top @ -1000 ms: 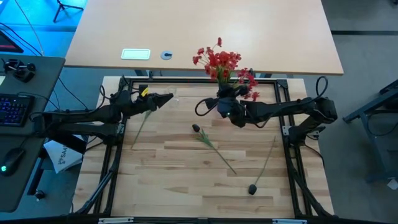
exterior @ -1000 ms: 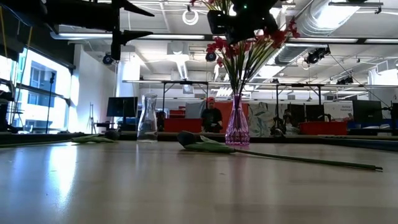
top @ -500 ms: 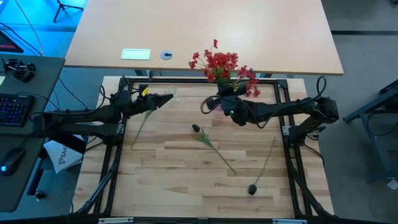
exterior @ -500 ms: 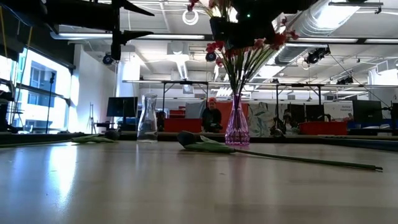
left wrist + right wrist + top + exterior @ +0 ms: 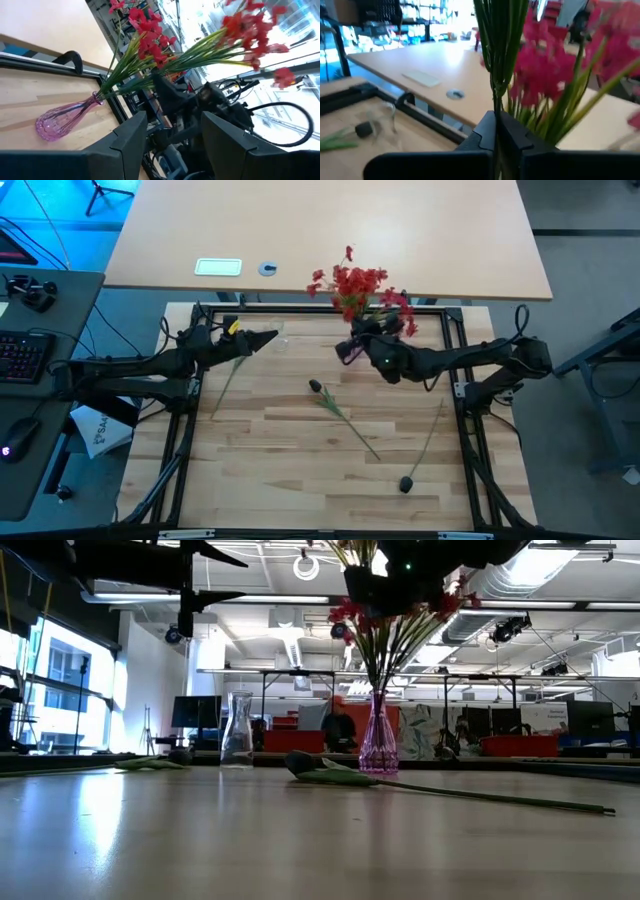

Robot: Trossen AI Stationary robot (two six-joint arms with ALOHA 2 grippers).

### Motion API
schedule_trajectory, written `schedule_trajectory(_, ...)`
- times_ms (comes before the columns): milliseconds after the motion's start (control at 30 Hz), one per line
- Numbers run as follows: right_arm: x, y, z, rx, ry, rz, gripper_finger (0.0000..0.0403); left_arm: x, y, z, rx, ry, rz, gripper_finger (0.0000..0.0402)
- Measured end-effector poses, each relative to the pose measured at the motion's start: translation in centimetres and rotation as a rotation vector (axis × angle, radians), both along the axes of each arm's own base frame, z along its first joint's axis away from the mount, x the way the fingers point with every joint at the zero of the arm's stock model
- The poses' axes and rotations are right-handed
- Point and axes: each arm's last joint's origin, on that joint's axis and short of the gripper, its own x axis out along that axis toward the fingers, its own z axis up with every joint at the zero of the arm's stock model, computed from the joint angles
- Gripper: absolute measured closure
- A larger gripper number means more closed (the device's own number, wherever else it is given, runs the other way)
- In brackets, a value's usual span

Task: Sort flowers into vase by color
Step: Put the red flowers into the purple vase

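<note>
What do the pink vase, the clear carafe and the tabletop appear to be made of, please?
The pink vase: tinted glass or clear plastic, glossy, since the stems show through it. The clear carafe: colourless glass by its look, with the room visible through it. The tabletop: pale wood in jointed strips, with a smooth sheen.

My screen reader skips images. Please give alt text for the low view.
A purple vase of red flowers stands mid-table, the right gripper shut on their stems. A dark bud lies before it; a clear vase stands left.

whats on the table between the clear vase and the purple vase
In the low view, a dark bud on a green stem lies between the clear vase and the purple vase, a little in front of them.
</note>
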Motion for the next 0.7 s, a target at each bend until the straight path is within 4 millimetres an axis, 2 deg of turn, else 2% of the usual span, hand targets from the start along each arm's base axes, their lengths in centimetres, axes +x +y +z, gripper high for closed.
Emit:
schedule_trajectory(200, -0.1, -0.4, -0.5, 0.006, 0.052, -0.006, 0.0403, 0.0, 0.0, 0.0, -0.006, -0.002, 0.008, 0.0225)
schedule_trajectory(500, -0.2, -1.7, -0.6, 0.042, 0.018, 0.017, 0.0403, 0.0, 0.0, 0.0, -0.007, -0.003, 0.018, 0.0225)
schedule_trajectory(700, -1.0, -1.7, -3.0, 0.103, -0.006, -0.011, 0.0403, 0.0, 0.0, 0.0, -0.008, -0.003, 0.016, 0.0225)
